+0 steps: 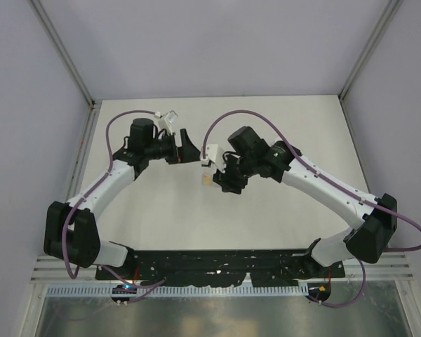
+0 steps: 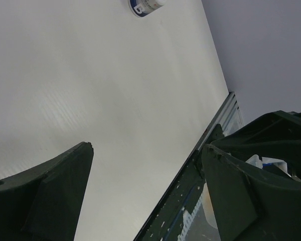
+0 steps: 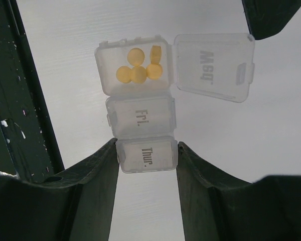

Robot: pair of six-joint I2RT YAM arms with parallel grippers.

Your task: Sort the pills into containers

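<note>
My right gripper (image 3: 146,150) is shut on a translucent pill organiser strip (image 3: 140,120) and grips its "Thur." compartment between both fingers, above the table. The "Fri." compartment is closed. The far compartment is open, its lid (image 3: 213,65) folded out to the right, and holds several round yellow-orange pills (image 3: 138,68). In the top view the right gripper (image 1: 222,180) holds the strip (image 1: 206,181) near the table's middle. My left gripper (image 2: 146,148) is open and empty, just left of it (image 1: 184,146). A small bottle (image 2: 145,6) with a white cap lies far off at the top of the left wrist view.
The black base rail (image 2: 190,201) runs along the table's near edge and shows in the right wrist view (image 3: 20,125). Grey enclosure walls (image 1: 28,105) close the table on three sides. A dark part (image 3: 276,17) sits at the right wrist view's top right corner.
</note>
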